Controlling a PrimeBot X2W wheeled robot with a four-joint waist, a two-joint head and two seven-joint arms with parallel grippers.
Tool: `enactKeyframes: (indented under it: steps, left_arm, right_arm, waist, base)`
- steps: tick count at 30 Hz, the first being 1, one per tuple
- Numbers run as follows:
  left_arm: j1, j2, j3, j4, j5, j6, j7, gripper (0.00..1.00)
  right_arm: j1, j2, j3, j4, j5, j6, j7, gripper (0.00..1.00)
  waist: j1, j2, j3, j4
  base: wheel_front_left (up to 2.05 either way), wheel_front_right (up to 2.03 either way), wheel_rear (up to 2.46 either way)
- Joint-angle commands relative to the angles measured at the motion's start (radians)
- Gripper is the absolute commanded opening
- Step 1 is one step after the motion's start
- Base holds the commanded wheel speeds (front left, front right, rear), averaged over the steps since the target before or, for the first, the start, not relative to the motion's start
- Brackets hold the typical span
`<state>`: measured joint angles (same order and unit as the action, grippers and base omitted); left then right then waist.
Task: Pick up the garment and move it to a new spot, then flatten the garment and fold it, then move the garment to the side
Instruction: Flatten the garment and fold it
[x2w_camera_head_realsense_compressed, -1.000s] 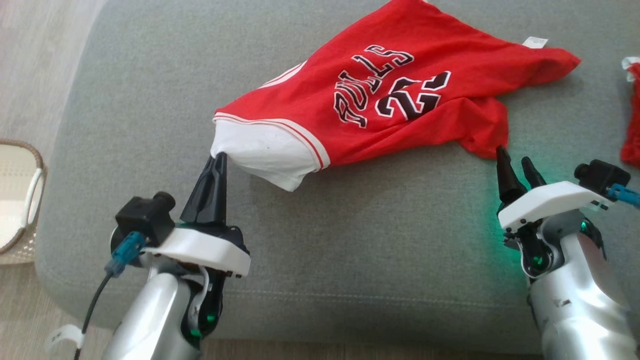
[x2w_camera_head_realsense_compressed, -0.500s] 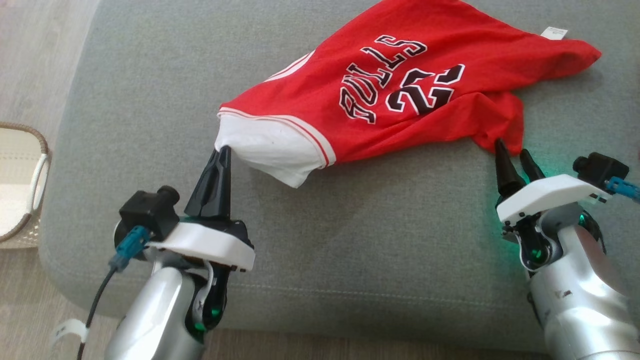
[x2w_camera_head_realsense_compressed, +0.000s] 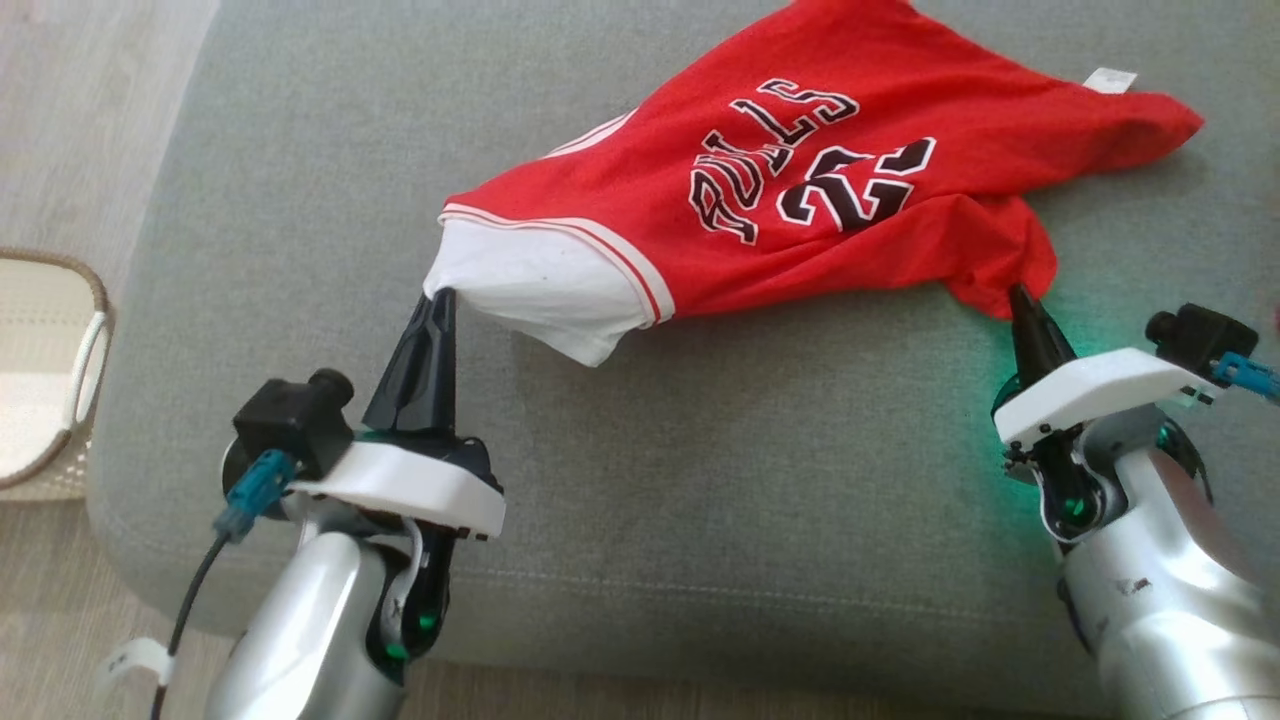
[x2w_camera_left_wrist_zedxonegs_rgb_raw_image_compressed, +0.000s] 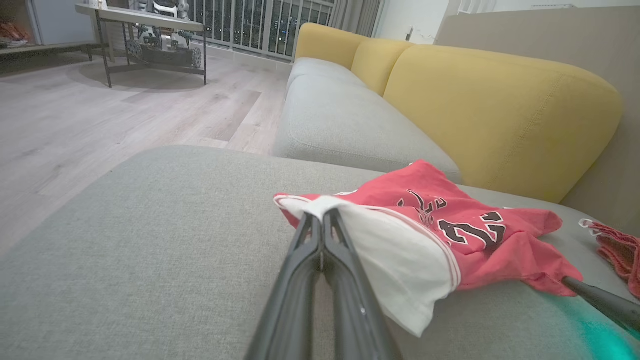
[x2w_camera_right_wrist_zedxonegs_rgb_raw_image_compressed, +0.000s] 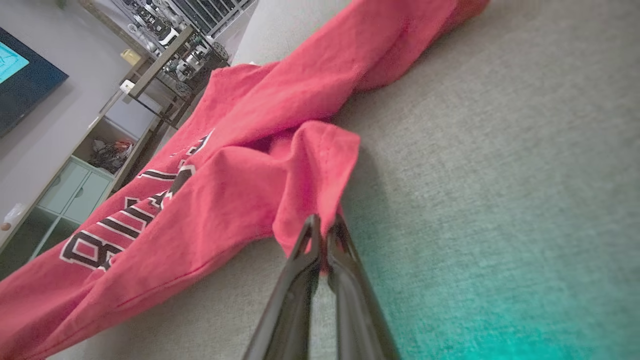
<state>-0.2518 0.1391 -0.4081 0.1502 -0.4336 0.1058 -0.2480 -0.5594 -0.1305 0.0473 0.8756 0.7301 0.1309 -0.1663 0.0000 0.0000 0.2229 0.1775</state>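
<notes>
The garment (x2w_camera_head_realsense_compressed: 800, 190) is a red jersey with black-and-white lettering and a white sleeve, spread crumpled on a grey cushion (x2w_camera_head_realsense_compressed: 700, 450). My left gripper (x2w_camera_head_realsense_compressed: 438, 295) is shut on the white sleeve's corner, seen up close in the left wrist view (x2w_camera_left_wrist_zedxonegs_rgb_raw_image_compressed: 322, 216). At the garment's lower right corner my right gripper (x2w_camera_head_realsense_compressed: 1020, 292) is shut on a fold of red cloth; the right wrist view shows its tips (x2w_camera_right_wrist_zedxonegs_rgb_raw_image_compressed: 322, 222) pinching that hem. The garment (x2w_camera_right_wrist_zedxonegs_rgb_raw_image_compressed: 225, 165) stretches away between the two grips.
A pale woven basket (x2w_camera_head_realsense_compressed: 45, 380) stands on the wooden floor left of the cushion. Another red cloth (x2w_camera_left_wrist_zedxonegs_rgb_raw_image_compressed: 617, 247) lies at the cushion's right. Yellow sofa backrests (x2w_camera_left_wrist_zedxonegs_rgb_raw_image_compressed: 490, 110) rise behind, and bare grey cushion lies in front of the garment.
My right gripper has moved up to the garment's lower right corner and closed on it. The left gripper kept its hold on the sleeve. The camera has shifted slightly.
</notes>
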Motion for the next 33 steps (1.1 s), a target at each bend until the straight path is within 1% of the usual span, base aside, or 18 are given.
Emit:
enactKeyframes:
  steps: [1, 5, 8, 11, 14, 16, 22, 25, 26, 28, 29, 33]
  left_arm:
    - [-0.029, 0.024, 0.041, -0.04, 0.002, 0.004, -0.008, 0.0]
    - [-0.018, 0.03, 0.062, -0.063, -0.028, -0.001, -0.006, 0.0]
    - [-0.013, 0.038, 0.088, -0.089, -0.063, -0.007, 0.0, 0.0]
    - [-0.016, 0.043, 0.12, -0.136, -0.101, -0.006, 0.013, 0.0]
    - [-0.025, 0.058, 0.136, -0.193, -0.128, -0.017, 0.038, 0.0]
    - [-0.034, 0.053, 0.158, -0.238, -0.163, -0.012, 0.056, 0.0]
    - [-0.114, 0.066, 0.199, -0.39, -0.201, 0.015, 0.126, 0.0]
    - [-0.169, 0.076, 0.22, -0.459, -0.203, 0.048, 0.172, 0.0]
    - [-0.19, 0.088, 0.229, -0.478, -0.189, 0.063, 0.187, 0.0]
    - [-0.232, 0.133, 0.232, -0.502, -0.131, 0.085, 0.222, 0.0]
    - [-0.232, 0.133, 0.232, -0.502, -0.131, 0.085, 0.222, 0.0]
    - [-0.32, 0.185, 0.223, -0.537, -0.081, 0.097, 0.301, 0.0]
  right_arm:
    - [0.007, -0.012, 0.033, -0.036, 0.002, 0.0, -0.024, 0.0]
    - [0.032, -0.062, 0.079, -0.068, -0.064, 0.0, -0.062, 0.0]
    - [0.045, -0.108, 0.1, -0.122, -0.12, 0.0, -0.076, 0.0]
    - [0.037, -0.17, 0.077, -0.196, -0.211, 0.0, -0.086, 0.0]
    - [0.023, -0.194, 0.035, -0.297, -0.265, 0.0, -0.084, 0.0]
    - [0.014, -0.207, 0.011, -0.379, -0.307, 0.0, -0.066, 0.0]
    - [-0.006, -0.211, -0.079, -0.676, -0.411, 0.0, 0.047, 0.0]
    - [-0.022, -0.205, -0.116, -0.817, -0.456, 0.0, 0.117, 0.0]
    - [-0.028, -0.2, -0.128, -0.86, -0.469, 0.0, 0.141, 0.0]
    - [-0.041, -0.185, -0.153, -0.934, -0.486, 0.0, 0.19, 0.0]
    - [-0.041, -0.185, -0.153, -0.934, -0.486, 0.0, 0.19, 0.0]
    - [-0.072, -0.177, -0.17, -1.036, -0.517, 0.0, 0.275, 0.0]
  waist:
    - [0.0, 0.0, -0.017, -0.006]
    - [0.0, 0.0, -0.063, -0.03]
    - [0.0, 0.0, -0.108, -0.054]
    - [0.0, 0.0, -0.148, -0.082]
    - [0.0, 0.0, -0.187, -0.109]
    - [0.0, 0.0, -0.21, -0.123]
    - [0.0, 0.0, -0.26, -0.142]
    - [0.0, 0.0, -0.269, -0.145]
    - [0.0, 0.0, -0.271, -0.145]
    - [0.0, 0.0, -0.274, -0.146]
    - [0.0, 0.0, -0.274, -0.146]
    - [0.0, 0.0, -0.274, -0.145]
  base:
    - [0.0, 0.0, 0.0]
    - [0.0, 0.0, 0.0]
    - [0.0, 0.0, 0.0]
    - [0.0, 0.0, 0.0]
    - [0.0, 0.0, 0.0]
    - [0.0, 0.0, 0.0]
    - [0.0, 0.0, 0.0]
    - [0.0, 0.0, 0.0]
    - [0.0, 0.0, 0.0]
    - [0.0, 0.0, 0.0]
    - [0.0, 0.0, 0.0]
    - [0.0, 0.0, 0.0]
